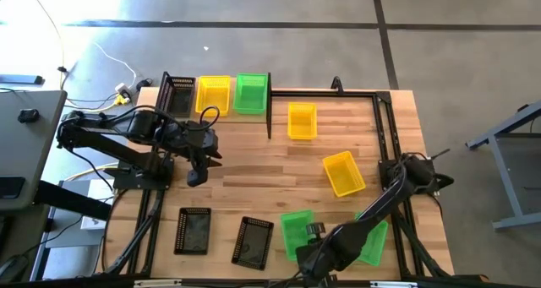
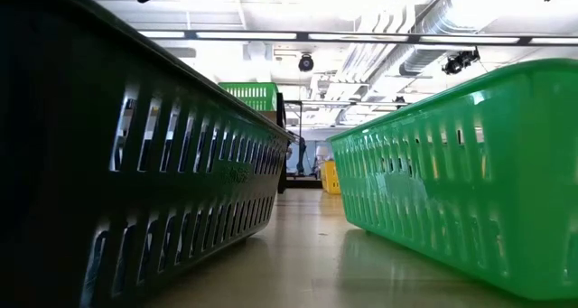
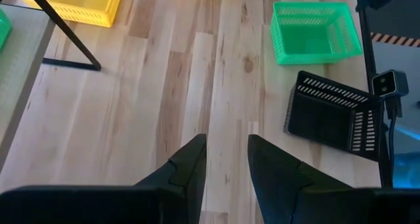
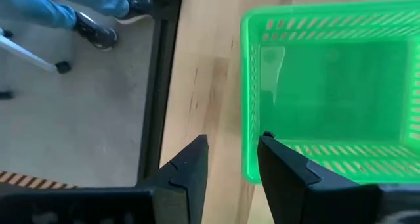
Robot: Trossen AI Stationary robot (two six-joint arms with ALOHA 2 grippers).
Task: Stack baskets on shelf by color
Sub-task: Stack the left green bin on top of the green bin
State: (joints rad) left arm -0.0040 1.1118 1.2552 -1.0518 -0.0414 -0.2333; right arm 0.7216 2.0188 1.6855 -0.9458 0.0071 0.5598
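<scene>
Green plastic fills the nearest ground: two bright green baskets sit at the near edge of the tabletop [image 1: 254, 174], and the right end effector [image 4: 230, 159] is down at the left one [image 1: 296, 230]. In the right wrist view its two dark fingers [image 4: 187, 175] stand a little apart, one outside the basket's perforated wall and the other at or just over the rim; whether they pinch the wall cannot be told. The second green basket [image 1: 372, 244] lies just right of that arm, partly hidden by it. Left of them, two black baskets [image 1: 193, 230] and [image 1: 253, 241] lie near the same edge, close to each other.

Farther in, the left end effector [image 1: 195, 177] hangs over bare planks at the left middle, its fingers narrowly parted and holding nothing. A yellow basket [image 1: 344, 172] sits tilted right of centre, and another yellow basket [image 1: 302, 121] stands beyond it.

At the far left corner is the shelf [image 1: 218, 115], a light board on a thin black frame. On it, side by side, stand a black basket [image 1: 177, 95], a yellow one [image 1: 212, 95] and a green one [image 1: 251, 93].
</scene>
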